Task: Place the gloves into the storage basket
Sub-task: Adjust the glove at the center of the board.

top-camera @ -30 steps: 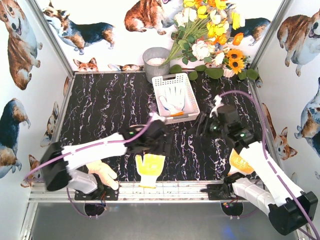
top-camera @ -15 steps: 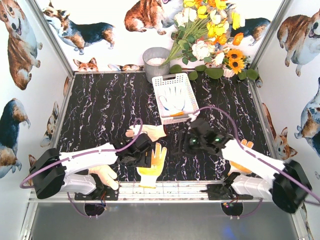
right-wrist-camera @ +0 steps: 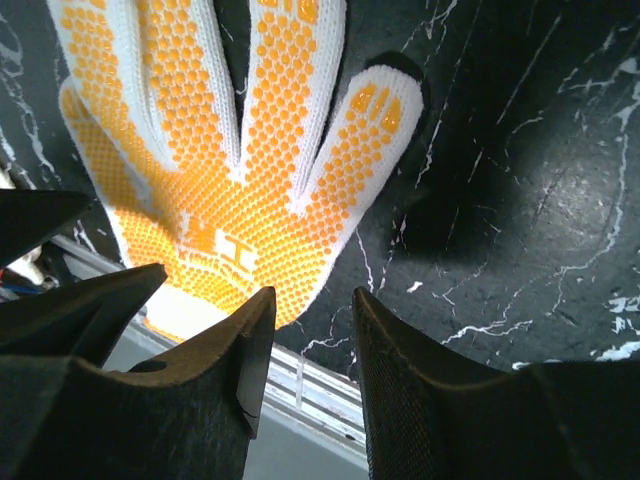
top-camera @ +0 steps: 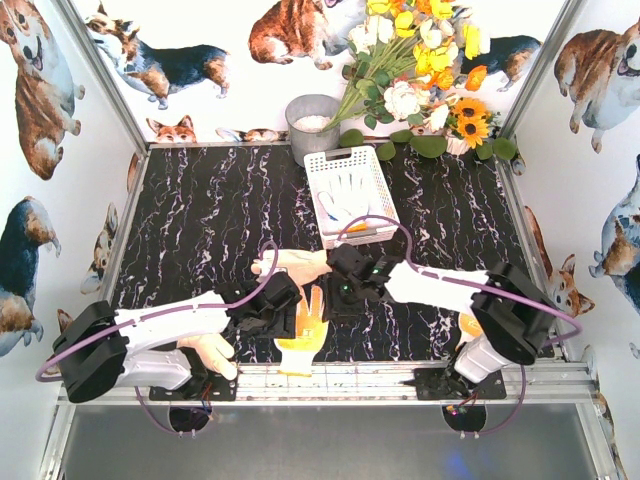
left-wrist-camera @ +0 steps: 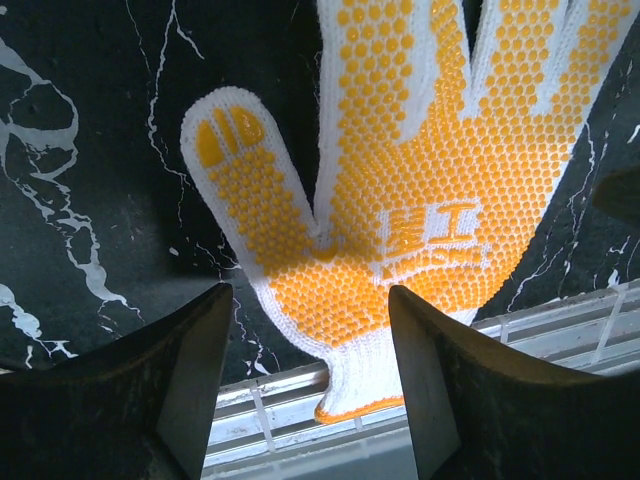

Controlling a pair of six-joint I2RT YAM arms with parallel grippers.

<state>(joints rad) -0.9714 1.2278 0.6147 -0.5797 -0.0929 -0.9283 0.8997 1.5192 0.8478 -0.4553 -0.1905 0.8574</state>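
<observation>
Basket: you have the white lattice storage basket (top-camera: 316, 190) at the far middle of the black marble table (top-camera: 200, 220).
Basket contents: you can see one white knit glove (top-camera: 347, 198) lying flat inside, palm up, its orange cuff at the basket's near wall. No other item shows in it.
Bucket: the grey metal bucket (top-camera: 312, 125) stands just beyond the basket's far left corner. It holds something white; you cannot tell what.
Flowers: the artificial bouquet (top-camera: 415, 60) leans beyond the basket's far right corner.
Target glove: your yellow-dotted glove (top-camera: 303, 330) (left-wrist-camera: 420, 220) (right-wrist-camera: 190, 170) lies outside the basket, well to the near side of its near left corner. It is flat, dots up, fingers pointing toward the basket, cuff overhanging the metal rail at the table edge.
Other gloves: a cream glove (top-camera: 292, 263) lies between the basket and the dotted one. A second cream glove (top-camera: 207, 350) sits far off the basket's near left, and an orange one (top-camera: 470, 326), partly hidden, off its near right.
Left gripper (top-camera: 283, 308) (left-wrist-camera: 310, 300): over the dotted glove's thumb side, jaws spread wide, clasping nothing.
Right gripper (top-camera: 335, 295) (right-wrist-camera: 305, 310): over the same glove from the other side, jaws parted by a narrow gap with nothing between them.
</observation>
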